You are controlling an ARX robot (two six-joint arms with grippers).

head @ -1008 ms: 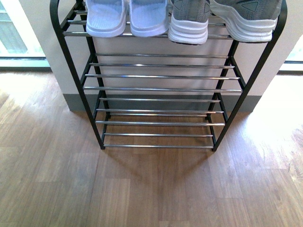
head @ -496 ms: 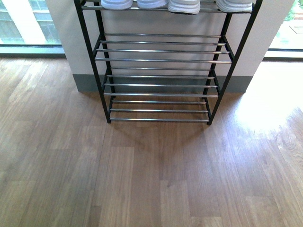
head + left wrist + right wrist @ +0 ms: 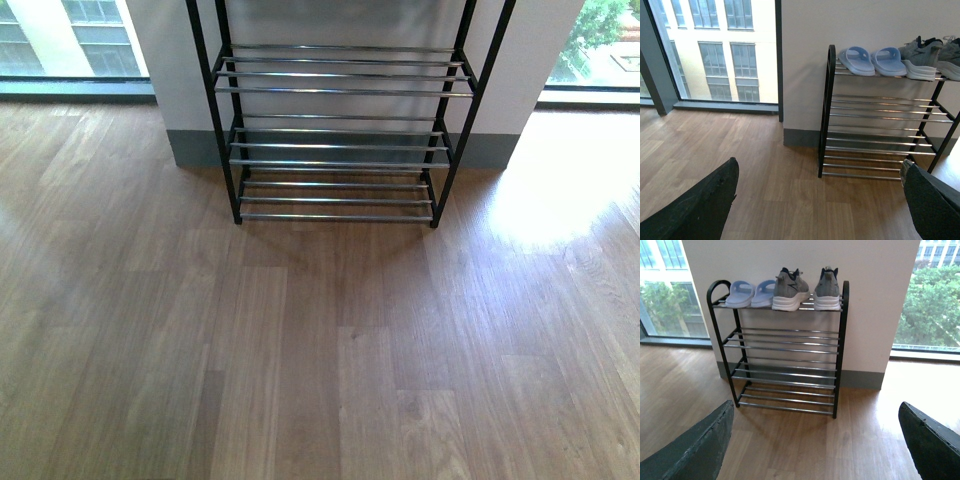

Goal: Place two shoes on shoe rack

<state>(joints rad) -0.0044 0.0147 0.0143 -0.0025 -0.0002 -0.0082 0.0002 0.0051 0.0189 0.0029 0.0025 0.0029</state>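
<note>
I see both grey knit sneakers (image 3: 807, 290) with thick white soles on the top tier of the tall black-framed rack (image 3: 841, 347) of thin chrome bars, heels outward beside two pale blue foam slides (image 3: 751, 293), so placing looks finished. Both arms' jaws hang wide apart, empty.

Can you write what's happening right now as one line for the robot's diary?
stage: shoes placed | sneakers: top shelf of rack | slides: top shelf, beside sneakers | left end effector: open, empty | right end effector: open, empty
</note>
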